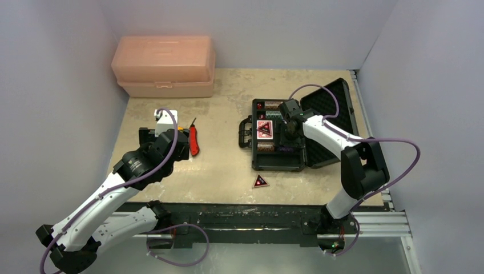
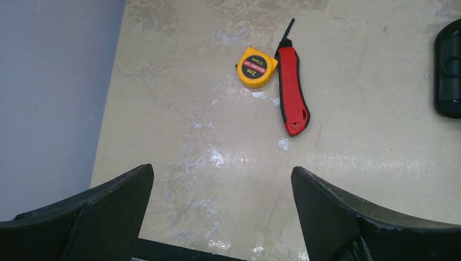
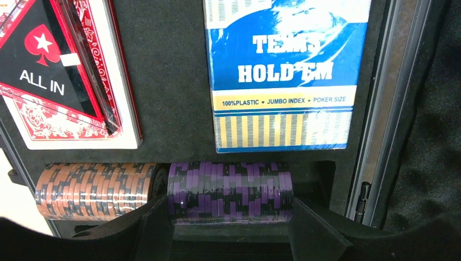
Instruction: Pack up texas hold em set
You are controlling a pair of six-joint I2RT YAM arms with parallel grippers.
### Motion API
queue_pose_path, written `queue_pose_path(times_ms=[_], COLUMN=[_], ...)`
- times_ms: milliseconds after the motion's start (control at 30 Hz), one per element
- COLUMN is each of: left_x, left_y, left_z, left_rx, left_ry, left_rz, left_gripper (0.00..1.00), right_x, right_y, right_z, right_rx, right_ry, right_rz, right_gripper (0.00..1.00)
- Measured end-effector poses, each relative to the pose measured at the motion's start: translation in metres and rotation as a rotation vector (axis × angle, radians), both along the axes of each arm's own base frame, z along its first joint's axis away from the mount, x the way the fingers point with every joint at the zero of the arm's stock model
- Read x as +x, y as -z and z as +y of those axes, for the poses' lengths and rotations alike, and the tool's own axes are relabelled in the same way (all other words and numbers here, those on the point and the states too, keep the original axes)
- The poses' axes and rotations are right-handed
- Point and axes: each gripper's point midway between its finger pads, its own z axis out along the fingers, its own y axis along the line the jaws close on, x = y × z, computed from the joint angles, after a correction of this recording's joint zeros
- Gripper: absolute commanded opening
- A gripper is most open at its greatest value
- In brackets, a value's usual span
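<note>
A beige table (image 1: 217, 171) sat between pale walls. A shut peach box (image 1: 164, 65) stood at its far left corner. Right of centre, the black case (image 1: 337, 108) lay open, with its foam-lined lid tipped back to the right and its handle facing left.

The right arm (image 1: 357, 165) reached over the case. The right gripper (image 3: 229, 209) was down in the foam tray, its fingers (image 3: 312, 231) pressed against both ends of the purple chips (image 3: 231, 185). It was clamped on that stack, which lay on its side in a slot.

The left arm (image 1: 108, 194) stretched over the table's left side. The left gripper (image 2: 222, 171) hung above bare tabletop, fingers wide apart and holding nothing.

In the tray, a blue deck (image 3: 288, 76) and a red deck (image 3: 81, 130) lay flat side by side. Orange chips (image 3: 95, 187) lay in line with the purple ones, just beside them.

Ahead of the left gripper lay a red knife (image 2: 292, 92), with a yellow tape measure (image 2: 254, 69) just beside it.

An ALL IN token (image 3: 43, 65) rested on the red deck. A second token (image 1: 261, 181) lay on the table just in front of the case.
</note>
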Motion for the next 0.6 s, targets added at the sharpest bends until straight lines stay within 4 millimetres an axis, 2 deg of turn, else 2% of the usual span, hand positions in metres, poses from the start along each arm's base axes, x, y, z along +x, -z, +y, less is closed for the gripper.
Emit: queue_pose_path(times_ms=[200,600], left_x=[0.0,-0.0004], left_y=[-0.0001,-0.0008], left_z=[0.0001,0.0005], left_rx=[0.0,-0.003], left_ry=[0.0,0.0], left_rz=[0.0,-0.004], left_gripper=[0.98,0.98], right_x=[-0.0006,-0.0001], right_y=[-0.0003,-0.0016], right_z=[0.0014,0.0021], right_rx=[0.013,0.015], right_ry=[-0.001,-0.008], right_rz=[0.001,-0.001], right_gripper=[0.21,0.61])
